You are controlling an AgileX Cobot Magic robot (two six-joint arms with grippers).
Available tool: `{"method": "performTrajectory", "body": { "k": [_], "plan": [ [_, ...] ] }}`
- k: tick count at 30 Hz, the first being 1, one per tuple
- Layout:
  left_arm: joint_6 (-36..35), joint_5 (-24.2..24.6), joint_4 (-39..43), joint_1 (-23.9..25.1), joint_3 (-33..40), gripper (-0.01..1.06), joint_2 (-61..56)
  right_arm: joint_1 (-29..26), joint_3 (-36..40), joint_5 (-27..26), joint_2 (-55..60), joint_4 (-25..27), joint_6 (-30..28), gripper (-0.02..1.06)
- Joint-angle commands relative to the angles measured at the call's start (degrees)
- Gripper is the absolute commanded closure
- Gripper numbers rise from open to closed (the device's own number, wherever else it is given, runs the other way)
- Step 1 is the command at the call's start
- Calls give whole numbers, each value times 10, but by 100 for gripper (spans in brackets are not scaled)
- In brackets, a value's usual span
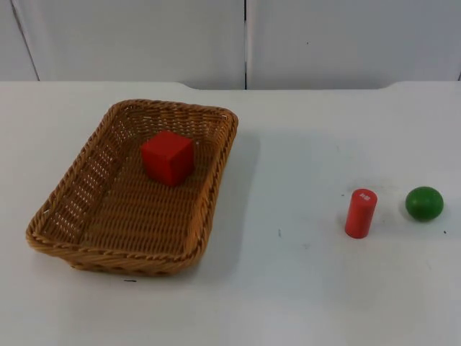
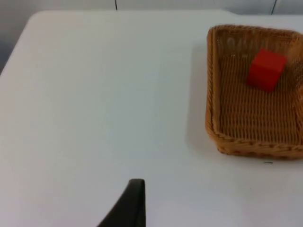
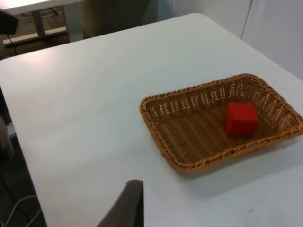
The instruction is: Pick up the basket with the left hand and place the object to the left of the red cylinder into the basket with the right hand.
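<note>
I note the wicker basket (image 1: 137,191) on the table (image 1: 288,288) holding a red cube (image 1: 167,157); open tabletop separates it from the red cylinder (image 1: 361,213) and green ball (image 1: 423,203). I cannot tell either claw's state.

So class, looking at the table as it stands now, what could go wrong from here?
1. The red cube lies loose in the basket, so lifting at a tilt could make it slide or tip out.
2. The red cylinder stands upright close beside the green ball; a careless reach could topple one or roll the other.
</note>
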Motion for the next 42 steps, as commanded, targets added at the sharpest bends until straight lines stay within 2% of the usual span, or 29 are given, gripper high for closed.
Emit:
{"method": "performTrajectory", "body": {
  "k": [1, 5, 9, 15, 24, 32, 42],
  "plan": [
    [-4, -16, 3, -2, 6, 3, -2, -2, 2, 23, -11, -4, 0, 10],
    [-5, -15, 4, -2, 6, 3, -2, -2, 3, 76, -41, -8, -6, 10],
    [-5, -15, 4, -2, 6, 3, -2, -2, 13, 98, -69, -21, -6, 10],
    [-5, -15, 4, -2, 6, 3, -2, -2, 54, 108, -148, -38, 32, 10],
    [-5, -15, 4, -1, 6, 2, -2, -2, 59, 199, -260, -71, 112, 10],
    [-5, -15, 4, -1, 6, 0, -2, -2, 59, 272, -344, -76, 135, 10],
    [-5, -15, 4, -1, 6, 0, -2, -2, 109, 273, -391, -79, 149, 10]
  ]
}}
